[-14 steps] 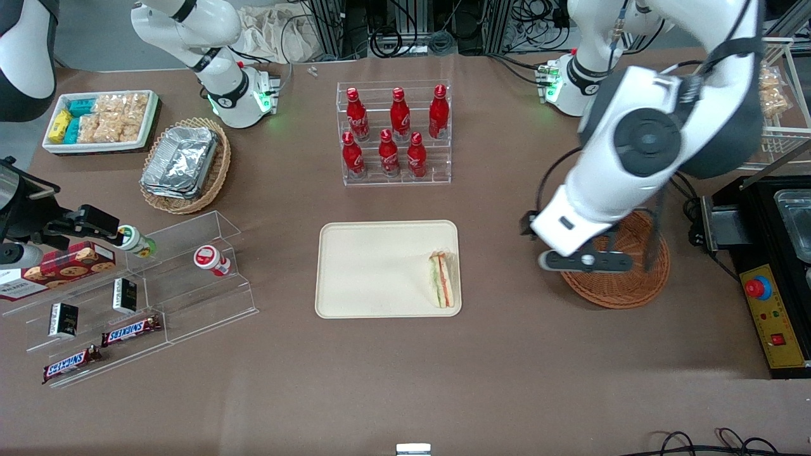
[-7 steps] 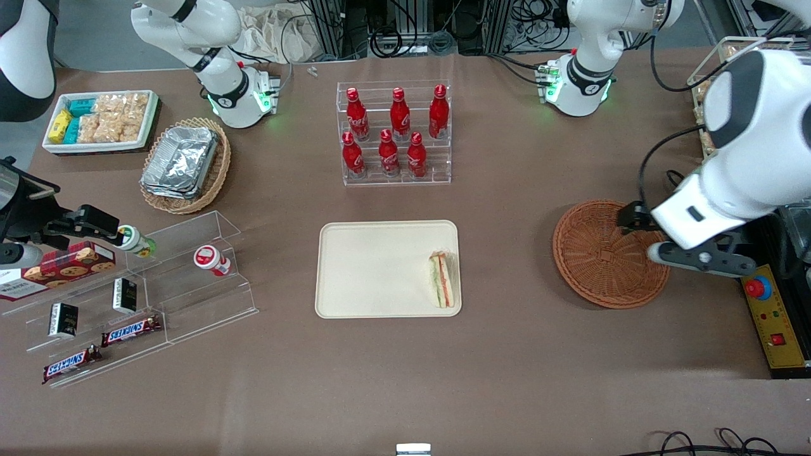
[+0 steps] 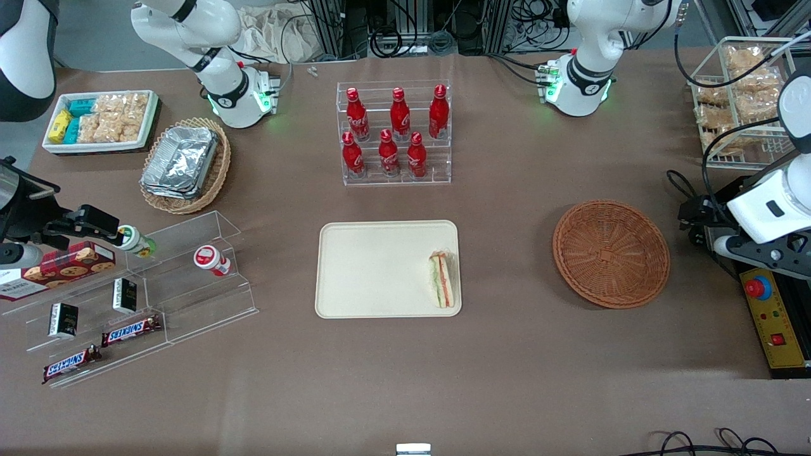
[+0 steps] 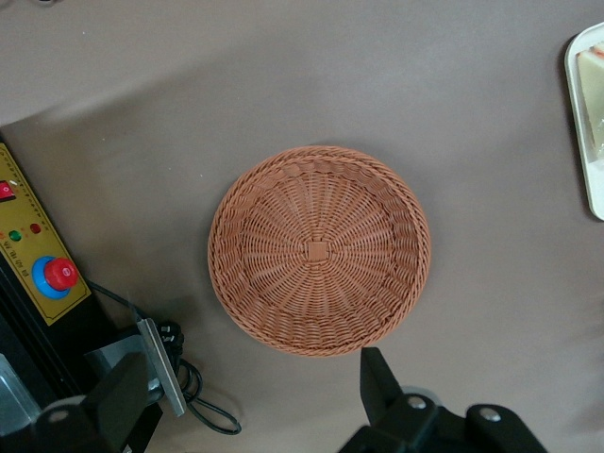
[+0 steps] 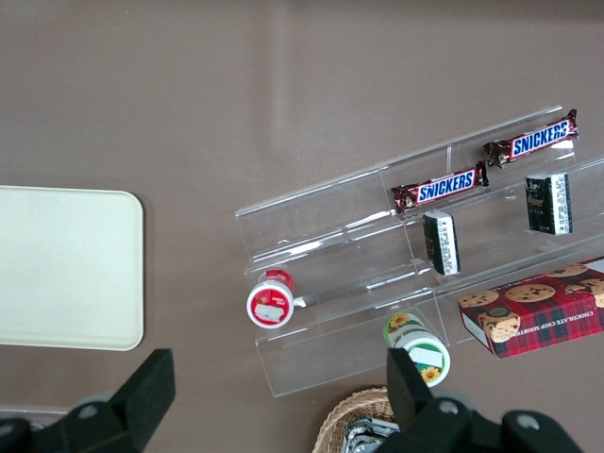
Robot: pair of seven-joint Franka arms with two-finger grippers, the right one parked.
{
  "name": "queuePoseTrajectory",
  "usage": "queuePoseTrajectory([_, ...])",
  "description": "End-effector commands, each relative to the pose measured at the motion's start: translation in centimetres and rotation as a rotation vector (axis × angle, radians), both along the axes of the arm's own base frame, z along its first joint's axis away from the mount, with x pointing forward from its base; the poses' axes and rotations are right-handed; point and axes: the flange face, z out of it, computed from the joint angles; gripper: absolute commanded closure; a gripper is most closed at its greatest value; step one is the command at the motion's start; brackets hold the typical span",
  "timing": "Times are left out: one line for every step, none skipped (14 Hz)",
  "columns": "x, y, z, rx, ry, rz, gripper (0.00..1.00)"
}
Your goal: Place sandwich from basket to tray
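Sandwich (image 3: 443,288) lying on the tray (image 3: 374,266), flat on its side, tucked into the tray corner nearer the front camera on the edge that faces the basket (image 3: 611,253). Green and orange-red filling stripes visible along one edge, clear wrap around it. Touching the tray floor and close against the low rim.

Basket resting on the brown table, well apart from the tray, toward the working arm's end. Bare woven bottom showing all the way across in both the front and left wrist views.

Left arm's gripper (image 4: 250,368) hanging above the table just beside the basket, at the working arm's end, over the edge where a yellow control panel (image 3: 770,316) with a red button (image 3: 758,288) sits. Fingers (image 4: 377,377) spread wide apart, gripping nothing, table surface, a black cable and a metal bracket seen between them. Basket rim just clear of the fingertips in the left wrist view, no contact. A sliver of the tray's rim and the wrapped sandwich also caught at the border of that view.

Farther from the front camera than the tray, a clear stepped stand of red bottles (image 3: 394,133). Near the working arm's end, farther from the camera than the gripper, a white wire rack (image 3: 741,95) holding bagged snacks.
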Motion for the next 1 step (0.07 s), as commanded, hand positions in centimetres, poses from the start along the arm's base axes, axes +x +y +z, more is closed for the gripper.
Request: queuePoseTrajectory([0.08, -0.47, 0.84, -0.003, -0.009, 0.005, 0.00])
